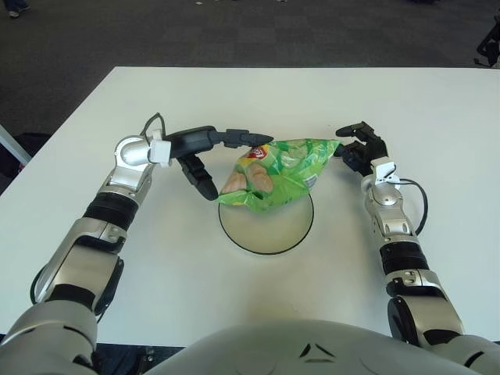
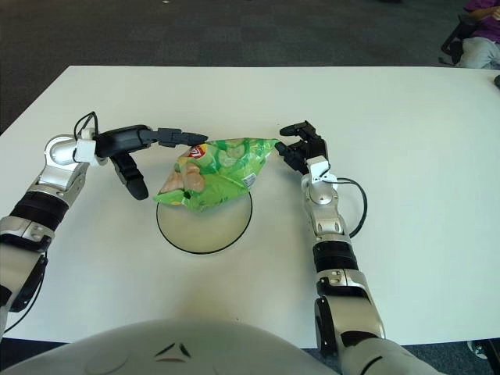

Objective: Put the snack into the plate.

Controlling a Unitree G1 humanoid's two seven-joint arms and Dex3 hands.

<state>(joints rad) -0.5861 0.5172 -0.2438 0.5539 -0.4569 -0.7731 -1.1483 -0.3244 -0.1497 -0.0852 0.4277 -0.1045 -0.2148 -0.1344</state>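
- Now the left robot hand (image 1: 226,156) is stretched out over the white bench (image 1: 156,258), its fingers spread wide: one long finger points toward the top of the snack bag, another hangs down beside the bag's near-left corner.
- The snack (image 1: 273,170), a green crinkled bag, lies just right of that hand, over the far rim of the plate (image 1: 266,230); its lower left edge overhangs the plate's far-left side.
- Whether the upper fingertip touches the bag I cannot quite tell; the hand does not look to be clamped on it, so I judge the bag released or nearly so.
- The right robot hand (image 1: 358,148) shows just beside the bag's pointed right corner, fingers loosely parted and holding nothing; contact with that corner is possible but not clear.
- Progress, as a judgement: most of the work looks done, since the bag is at the plate rather than out on the bench.
- What is left: the bag covers only the far part of the plate, with most of the dish toward the robot bare, so it may need settling fully inside, and then the left hand must clear away.
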